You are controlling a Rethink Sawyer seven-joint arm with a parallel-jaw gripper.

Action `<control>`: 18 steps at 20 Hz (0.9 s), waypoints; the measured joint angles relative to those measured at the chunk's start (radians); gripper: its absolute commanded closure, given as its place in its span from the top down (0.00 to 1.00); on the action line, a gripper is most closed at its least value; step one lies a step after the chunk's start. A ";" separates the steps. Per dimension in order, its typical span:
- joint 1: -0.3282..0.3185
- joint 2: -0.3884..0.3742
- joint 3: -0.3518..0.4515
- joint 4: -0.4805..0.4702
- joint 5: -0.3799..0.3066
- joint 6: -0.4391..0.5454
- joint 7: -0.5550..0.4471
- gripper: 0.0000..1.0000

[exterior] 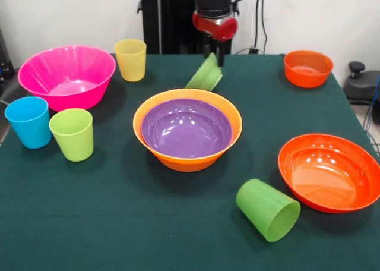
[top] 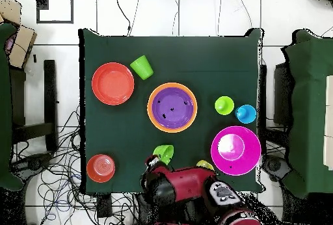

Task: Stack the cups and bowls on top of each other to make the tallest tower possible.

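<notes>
The purple bowl (exterior: pixel 186 127) sits nested in the large orange bowl (exterior: pixel 187 158) at the table's middle (top: pixel 172 107). My gripper (exterior: pixel 218 58) comes down behind it and is shut on the rim of the small green bowl (exterior: pixel 205 76), which hangs tilted on edge (top: pixel 163 152). The yellow cup (exterior: pixel 130 59) stands upright beside the large pink bowl (exterior: pixel 66 75). The blue cup (exterior: pixel 29 121) and lime green cup (exterior: pixel 72 133) stand upright at the left. The darker green cup (exterior: pixel 268 210) lies on its side by the wide red-orange bowl (exterior: pixel 329 171). The small orange bowl (exterior: pixel 307 68) is at the far right.
The table is covered in a dark green cloth (exterior: pixel 119 223). In the overhead view the red arm (top: pixel 195 193) covers the table's bottom edge and partly hides the yellow cup (top: pixel 205 165). Cables lie on the floor around the table.
</notes>
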 measured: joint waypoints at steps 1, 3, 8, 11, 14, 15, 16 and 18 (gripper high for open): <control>-0.025 -0.008 0.017 0.000 0.000 0.020 0.000 1.00; -0.077 -0.027 0.063 0.000 -0.004 0.062 0.000 1.00; -0.103 -0.045 0.125 0.001 -0.022 0.076 0.000 1.00; -0.084 -0.046 0.136 0.001 -0.038 0.076 0.000 1.00; -0.055 -0.046 0.141 0.001 -0.057 0.076 0.000 1.00; -0.048 -0.046 0.143 0.001 -0.061 0.076 0.000 1.00; -0.042 -0.047 0.145 0.001 -0.064 0.076 0.000 1.00; -0.027 -0.049 0.149 0.001 -0.068 0.076 0.000 1.00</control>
